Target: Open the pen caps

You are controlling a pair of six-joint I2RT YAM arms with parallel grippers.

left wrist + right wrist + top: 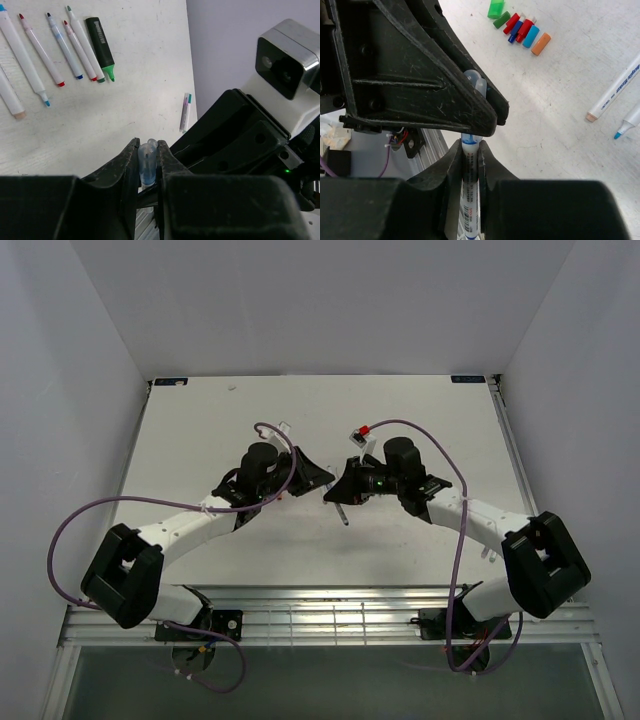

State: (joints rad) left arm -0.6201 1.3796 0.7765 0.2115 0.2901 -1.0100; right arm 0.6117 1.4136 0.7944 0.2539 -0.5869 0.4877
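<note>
My left gripper (148, 150) is shut on a pale bluish clear pen cap (148, 165), which stands upright between its fingers. My right gripper (470, 150) is shut on the white barrel of that pen (469, 200). The barrel's blue-ringed end (470, 142) runs up under the left finger, so the join with the cap is hidden. The cap's tip (476, 84) shows past that finger. In the top view the left gripper (322, 480) and the right gripper (336, 492) meet tip to tip above the table's middle, and the pen (342, 514) juts toward the near edge.
Several uncapped white pens (37, 50) and a black marker with a green tip (100, 42) lie in a row on the table. Two short pens lie apart. A cluster of loose caps (520, 29) lies beyond the grippers, with two pens (615, 90) to the right.
</note>
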